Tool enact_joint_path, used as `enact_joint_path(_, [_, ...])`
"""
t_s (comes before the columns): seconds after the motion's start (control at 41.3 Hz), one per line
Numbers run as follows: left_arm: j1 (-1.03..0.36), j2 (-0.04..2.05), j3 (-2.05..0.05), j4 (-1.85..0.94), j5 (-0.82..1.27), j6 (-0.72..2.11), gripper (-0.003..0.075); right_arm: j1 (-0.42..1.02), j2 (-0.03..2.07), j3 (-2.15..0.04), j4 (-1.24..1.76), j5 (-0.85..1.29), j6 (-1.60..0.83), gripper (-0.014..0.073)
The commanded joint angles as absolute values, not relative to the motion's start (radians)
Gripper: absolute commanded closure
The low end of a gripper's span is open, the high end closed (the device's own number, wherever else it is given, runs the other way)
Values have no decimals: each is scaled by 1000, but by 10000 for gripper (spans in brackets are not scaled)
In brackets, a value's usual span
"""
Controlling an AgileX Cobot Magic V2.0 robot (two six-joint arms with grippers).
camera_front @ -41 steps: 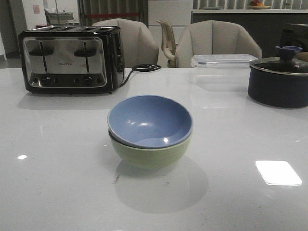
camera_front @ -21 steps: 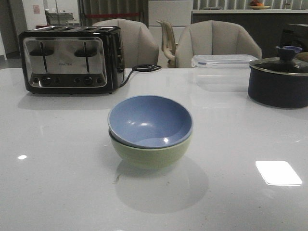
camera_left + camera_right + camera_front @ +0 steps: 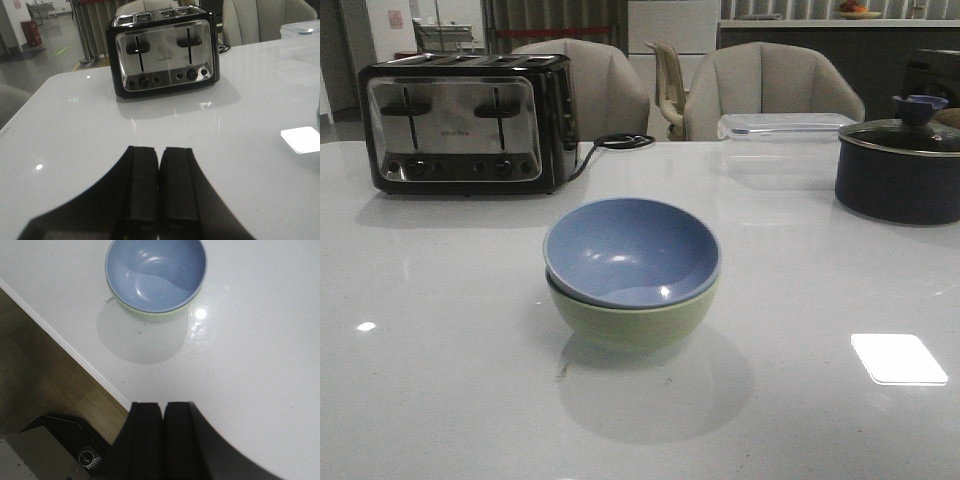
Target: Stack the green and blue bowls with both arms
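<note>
white table (image 3: 440,400), green bowl (image 3: 630,322), toaster (image 3: 465,122), pot (image 3: 900,170)

honestly nothing's moved over the last second, blue bowl (image 3: 632,250) sits nested in the green bowl (image 3: 632,322) exactly like before

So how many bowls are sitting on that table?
2. The blue bowl is nested inside the green bowl at the middle of the table, in front of the toaster. The dark pot could hide something behind it.
</note>
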State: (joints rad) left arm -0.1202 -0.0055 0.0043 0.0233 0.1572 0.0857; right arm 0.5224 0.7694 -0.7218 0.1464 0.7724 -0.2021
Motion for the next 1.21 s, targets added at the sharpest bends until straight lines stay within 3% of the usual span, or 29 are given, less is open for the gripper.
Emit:
enact_joint_path(0.0, [-117,-23,9,22,-12,71,620,518,762,-748,158,717,-203,554])
enact_joint_path(1.185, [-62,-23,12,-35,-30,40,621,518,762,-748,158,717,-203,554])
